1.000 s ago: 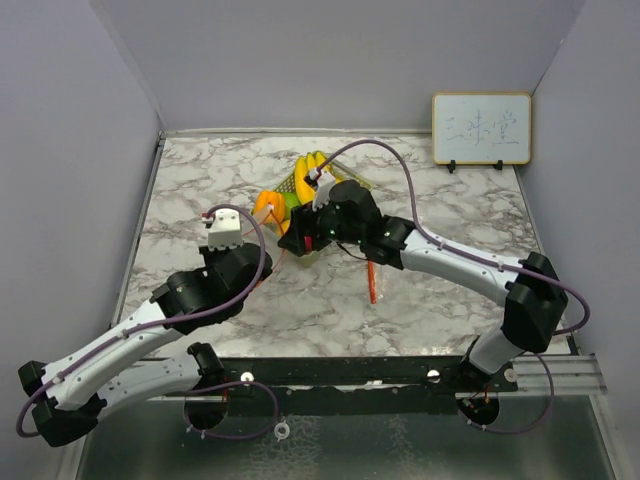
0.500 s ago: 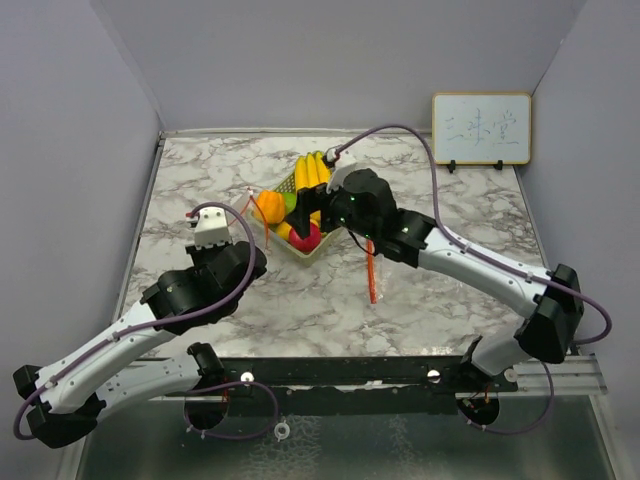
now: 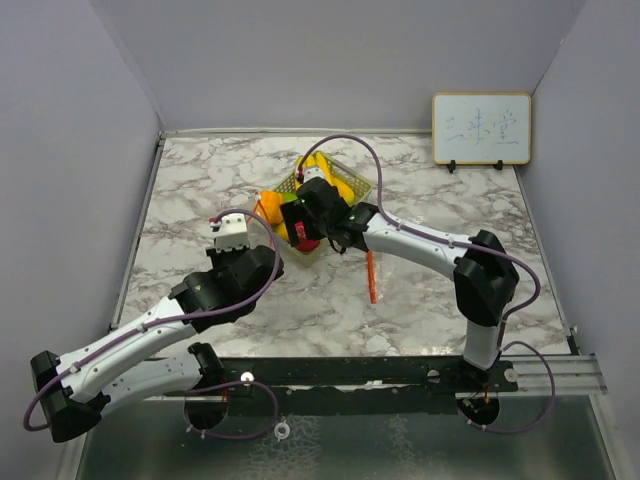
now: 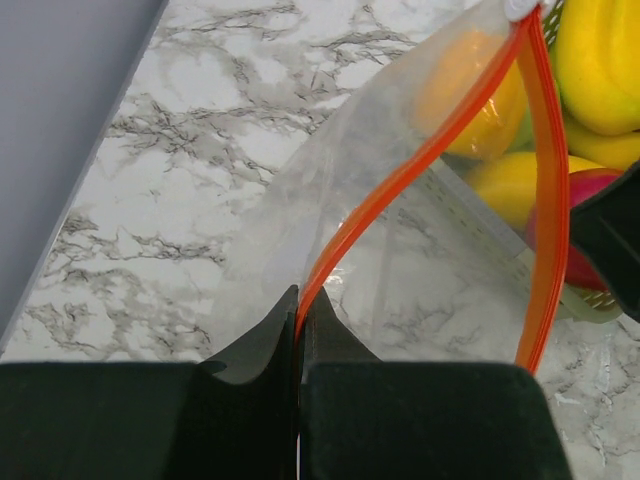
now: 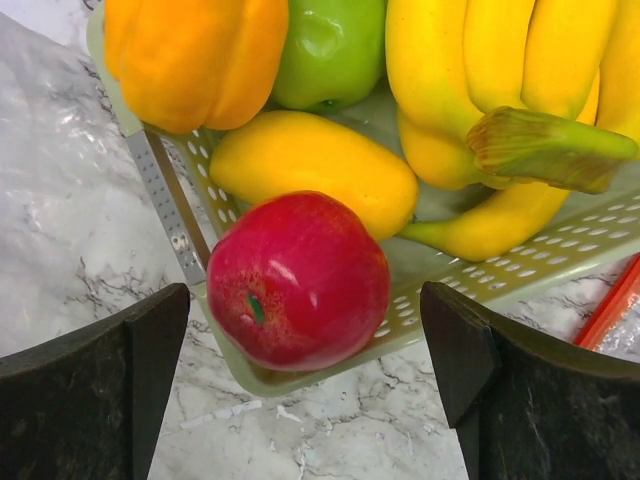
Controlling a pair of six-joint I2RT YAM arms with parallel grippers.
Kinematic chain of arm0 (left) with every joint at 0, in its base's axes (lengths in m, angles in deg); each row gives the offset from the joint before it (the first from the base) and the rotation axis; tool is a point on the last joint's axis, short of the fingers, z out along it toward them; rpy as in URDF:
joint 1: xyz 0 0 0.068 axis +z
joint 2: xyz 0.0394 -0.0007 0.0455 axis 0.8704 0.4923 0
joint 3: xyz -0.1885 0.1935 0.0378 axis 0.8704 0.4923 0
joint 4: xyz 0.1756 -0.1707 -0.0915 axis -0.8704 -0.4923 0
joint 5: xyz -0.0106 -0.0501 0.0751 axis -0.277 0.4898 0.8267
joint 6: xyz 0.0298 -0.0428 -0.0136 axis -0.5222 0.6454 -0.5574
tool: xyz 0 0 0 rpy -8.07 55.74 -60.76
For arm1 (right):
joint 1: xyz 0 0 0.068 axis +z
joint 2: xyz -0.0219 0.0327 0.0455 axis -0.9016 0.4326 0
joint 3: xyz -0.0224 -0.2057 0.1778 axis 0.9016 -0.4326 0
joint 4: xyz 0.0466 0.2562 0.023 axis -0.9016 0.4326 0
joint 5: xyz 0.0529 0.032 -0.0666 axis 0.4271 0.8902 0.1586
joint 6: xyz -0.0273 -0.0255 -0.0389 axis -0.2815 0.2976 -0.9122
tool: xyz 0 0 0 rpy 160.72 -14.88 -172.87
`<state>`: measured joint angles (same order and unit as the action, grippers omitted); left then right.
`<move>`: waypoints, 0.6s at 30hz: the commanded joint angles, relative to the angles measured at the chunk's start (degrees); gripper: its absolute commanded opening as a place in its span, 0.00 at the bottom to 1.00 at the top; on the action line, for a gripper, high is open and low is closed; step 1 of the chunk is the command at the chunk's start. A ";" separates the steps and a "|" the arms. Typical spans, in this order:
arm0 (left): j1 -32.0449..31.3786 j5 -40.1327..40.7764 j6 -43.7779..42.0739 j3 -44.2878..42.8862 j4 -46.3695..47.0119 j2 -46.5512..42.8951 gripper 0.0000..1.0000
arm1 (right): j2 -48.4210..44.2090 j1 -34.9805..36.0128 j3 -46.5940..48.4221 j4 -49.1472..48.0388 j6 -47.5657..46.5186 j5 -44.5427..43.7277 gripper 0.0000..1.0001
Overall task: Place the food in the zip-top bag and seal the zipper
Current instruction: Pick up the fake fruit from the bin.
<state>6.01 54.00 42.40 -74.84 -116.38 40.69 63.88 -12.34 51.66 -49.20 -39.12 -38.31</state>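
Observation:
The food lies in a pale green mesh basket (image 5: 480, 275): a red apple (image 5: 298, 280) at its near corner, a bunch of yellow bananas (image 5: 500, 60), a green apple (image 5: 330, 50), an orange fruit (image 5: 195, 55) and a yellow fruit (image 5: 315, 165). My right gripper (image 5: 305, 300) is open, with one finger on each side of the red apple and not touching it. My left gripper (image 4: 300, 310) is shut on the orange zipper strip (image 4: 420, 160) of the clear zip-top bag (image 4: 400, 250), whose mouth stands open toward the basket. In the top view the right gripper (image 3: 303, 222) hangs over the basket (image 3: 352, 182).
A small whiteboard (image 3: 481, 128) stands at the back right against the wall. Grey walls close in the marble table (image 3: 200, 190) on the left, back and right. Another bag with an orange strip (image 3: 371, 275) lies on the table to the right of the basket.
My right arm has swung its elbow inward and brought the open gripper over the apple at the basket's near corner. My left arm has shifted a little right, still holding the bag's zipper edge.

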 commanded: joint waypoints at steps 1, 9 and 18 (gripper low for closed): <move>0.10 -0.48 -0.85 1.14 5.53 -0.29 0.00 | 2.77 -0.69 2.64 -1.43 0.96 -0.24 1.00; 0.10 -0.18 -0.83 2.51 5.80 -3.48 0.00 | 7.40 -0.71 3.02 -0.56 2.44 1.37 0.98; 0.10 -0.21 -1.14 3.28 6.84 -3.03 0.00 | 0.90 -0.81 -0.56 -0.94 2.95 -1.95 0.60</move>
<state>6.01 53.87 41.86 -72.61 -111.37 37.46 70.76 -12.75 53.38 -49.44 -36.52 -37.74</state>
